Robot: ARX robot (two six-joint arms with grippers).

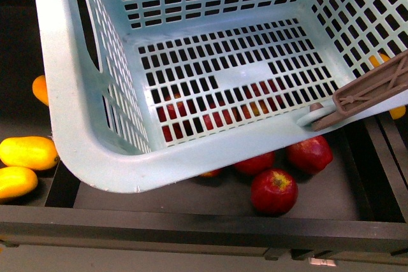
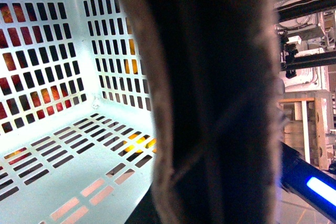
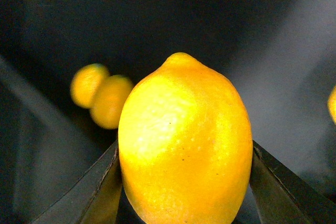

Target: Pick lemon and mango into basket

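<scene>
Our right claw [image 3: 185,184] is closed on the lemon [image 3: 184,129], pinching its rounded flanks outside the empty basket [image 1: 83,138]; whether our left claw is open or closed, we cannot tell. The smooth skin could let the lemon squirt free in transit. Because the basket is tilted over the apples [image 1: 274,190], a careless drop might bounce out.

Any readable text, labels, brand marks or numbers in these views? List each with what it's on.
No readable text in any view.
On the basket: the solid panel in its floor is blank.
On the lemon: bare skin, no sticker.
On the apples: no stickers showing.
In the left wrist view, the background equipment is too small and blurred to show any marking.
</scene>
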